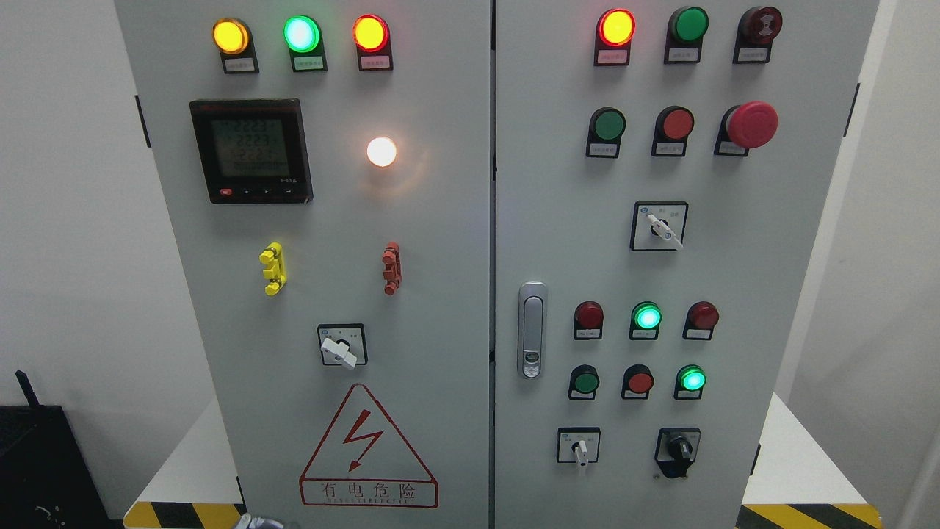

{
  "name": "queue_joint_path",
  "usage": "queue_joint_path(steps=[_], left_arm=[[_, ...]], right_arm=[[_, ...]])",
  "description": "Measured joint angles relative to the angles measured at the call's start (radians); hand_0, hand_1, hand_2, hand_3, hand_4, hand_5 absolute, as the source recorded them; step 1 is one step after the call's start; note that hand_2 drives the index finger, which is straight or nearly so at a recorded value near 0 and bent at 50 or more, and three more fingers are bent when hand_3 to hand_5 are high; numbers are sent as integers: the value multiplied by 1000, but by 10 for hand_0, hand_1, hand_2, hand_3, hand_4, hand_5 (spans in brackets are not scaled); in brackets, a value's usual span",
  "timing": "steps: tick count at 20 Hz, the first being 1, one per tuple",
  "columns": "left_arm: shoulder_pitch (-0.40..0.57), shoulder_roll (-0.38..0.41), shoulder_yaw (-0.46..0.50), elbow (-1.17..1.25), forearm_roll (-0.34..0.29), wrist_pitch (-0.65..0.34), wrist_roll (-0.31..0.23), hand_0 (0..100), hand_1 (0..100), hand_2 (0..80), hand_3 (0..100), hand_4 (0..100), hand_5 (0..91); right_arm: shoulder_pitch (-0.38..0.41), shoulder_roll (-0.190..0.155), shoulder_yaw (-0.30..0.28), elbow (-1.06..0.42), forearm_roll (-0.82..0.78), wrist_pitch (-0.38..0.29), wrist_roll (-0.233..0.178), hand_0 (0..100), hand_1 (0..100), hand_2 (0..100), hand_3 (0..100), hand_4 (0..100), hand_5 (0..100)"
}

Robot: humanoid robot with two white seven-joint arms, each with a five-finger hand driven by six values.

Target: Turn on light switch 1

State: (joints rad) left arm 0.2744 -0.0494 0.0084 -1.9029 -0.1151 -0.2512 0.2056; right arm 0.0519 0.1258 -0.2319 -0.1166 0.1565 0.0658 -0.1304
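a: light switch 1 (342, 345), sitting where?

b: probably being the white-handled rotary selector low on the left door (440, 294) of the grey cabinet, directly above the red warning triangle (367, 448). hedging, since labels are showing too small to read and other selectors are sitting on the right door (771, 294).

a: handle pointing which way?

b: slanting down toward the lower right, tip just crossing the black frame.

a: glowing nearby?

b: shining brightly above it, a round white lamp (381, 151), beside the dark digital meter (251, 150). burning along the top of the same door, three indicator lamps (301, 34): amber, green, red from left to right.

a: lying between lamp and switch?

b: sticking out at mid height, a yellow clip (272, 268) to the left and a red clip (391, 268) to the right, well apart from each other.

a: hand reaching yet?

b: only peeking in at the bottom edge, left of the middle, a pale grey sliver seeming to be the left hand (264, 522), well below the switch and under the triangle's left corner. impossible telling whether clenched, released or grasping anything. touching nothing on the panel.

a: right door?

b: carrying a silver door latch (532, 330) near the seam and a big red mushroom button (750, 125) up high.
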Motion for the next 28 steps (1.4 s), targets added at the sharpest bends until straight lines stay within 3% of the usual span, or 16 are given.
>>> queue_joint_path(steps=[2, 4, 6, 9, 10, 13, 14, 16, 22, 28], left_arm=[[51, 19, 10, 88, 35, -62, -7, 250, 318, 424, 733, 833, 528], [90, 35, 18, 190, 73, -103, -32, 226, 350, 420, 727, 799, 478], [116, 49, 25, 305, 110, -124, -82, 285, 374, 372, 681, 743, 416], [127, 63, 33, 511, 146, -141, -182, 370, 376, 210, 441, 478, 75], [122, 66, 35, 580, 154, -145, -221, 383, 374, 154, 353, 414, 11], [97, 75, 39, 808, 170, -148, -341, 404, 341, 21, 182, 238, 0], [89, 78, 40, 883, 174, -150, -364, 413, 323, 0, 80, 110, 0], [75, 82, 36, 1015, 179, -139, -395, 421, 291, 0, 0, 8, 0], [42, 75, 17, 1300, 187, -31, -421, 423, 182, 0, 0, 0, 0], [-5, 64, 7, 1467, 187, 101, -425, 403, 134, 0, 0, 0, 0]], right_arm=[[0, 0, 0, 0, 0, 0, 0, 304, 0, 0, 0, 0, 0], [0, 0, 0, 0, 0, 0, 0, 304, 0, 0, 0, 0, 0], [0, 0, 0, 0, 0, 0, 0, 304, 0, 0, 0, 0, 0], [0, 0, 0, 0, 0, 0, 0, 304, 0, 0, 0, 0, 0], [0, 0, 0, 0, 0, 0, 0, 304, 0, 0, 0, 0, 0], [0, 0, 0, 0, 0, 0, 0, 304, 0, 0, 0, 0, 0], [0, 0, 0, 0, 0, 0, 0, 304, 0, 0, 0, 0, 0], [0, 0, 0, 0, 0, 0, 0, 304, 0, 0, 0, 0, 0], [0, 0, 0, 0, 0, 0, 0, 304, 0, 0, 0, 0, 0], [0, 0, 0, 0, 0, 0, 0, 304, 0, 0, 0, 0, 0]])
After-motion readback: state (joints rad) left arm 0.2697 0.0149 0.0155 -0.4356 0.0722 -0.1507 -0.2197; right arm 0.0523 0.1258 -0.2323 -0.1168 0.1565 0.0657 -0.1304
